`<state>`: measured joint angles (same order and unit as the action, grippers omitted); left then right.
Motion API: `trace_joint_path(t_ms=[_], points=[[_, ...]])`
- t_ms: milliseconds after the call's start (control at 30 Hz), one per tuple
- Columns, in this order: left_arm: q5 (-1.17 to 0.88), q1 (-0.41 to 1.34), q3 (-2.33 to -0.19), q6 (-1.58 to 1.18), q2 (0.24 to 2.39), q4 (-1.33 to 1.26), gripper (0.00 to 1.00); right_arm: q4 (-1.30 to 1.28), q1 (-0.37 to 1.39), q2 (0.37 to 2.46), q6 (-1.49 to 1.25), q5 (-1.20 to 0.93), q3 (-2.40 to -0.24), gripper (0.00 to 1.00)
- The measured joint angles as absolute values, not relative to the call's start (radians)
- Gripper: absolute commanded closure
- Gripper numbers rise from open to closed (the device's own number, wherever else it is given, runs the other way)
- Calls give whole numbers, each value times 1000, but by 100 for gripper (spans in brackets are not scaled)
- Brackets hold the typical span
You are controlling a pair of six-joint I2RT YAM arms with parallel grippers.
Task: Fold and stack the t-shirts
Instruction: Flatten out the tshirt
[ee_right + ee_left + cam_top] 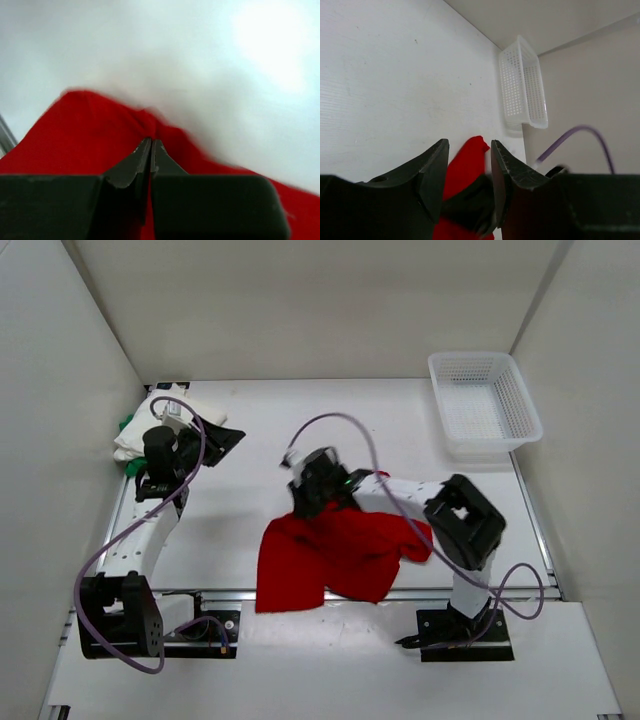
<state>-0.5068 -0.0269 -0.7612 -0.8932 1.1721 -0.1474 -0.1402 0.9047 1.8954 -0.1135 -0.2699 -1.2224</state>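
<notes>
Shirt [330, 555], red, over near table edge [220, 591], right end effector [151, 144] pinching

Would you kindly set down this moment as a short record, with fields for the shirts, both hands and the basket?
red shirt: unfolded, rumpled, centre front
white shirt: bunched at far left
green shirt: only bits show at the white shirt's edges
right hand: shut, pinching the red shirt's far edge
left hand: jaws apart, nothing between them, beside the far-left pile
basket: upright, far right corner
</notes>
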Motion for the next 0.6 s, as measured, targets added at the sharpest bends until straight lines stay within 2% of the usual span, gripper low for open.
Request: trace_joint_path(t_ms=[200,333,433,600], points=[[-463,53,-710,-864,1174,-152,50,-24,464,1674,-260,-414,-1129,100],[-416,187,-639,-829,1204,-137,48,105,239,1648,-402,-544,-1110,100],[-349,321,-588,-795,1221,-113,45,129,196,1647,-453,-582,-1088,100],[-275,541,-506,-746,1236,-90,33,120,213,1636,-476,-620,-1093,100]])
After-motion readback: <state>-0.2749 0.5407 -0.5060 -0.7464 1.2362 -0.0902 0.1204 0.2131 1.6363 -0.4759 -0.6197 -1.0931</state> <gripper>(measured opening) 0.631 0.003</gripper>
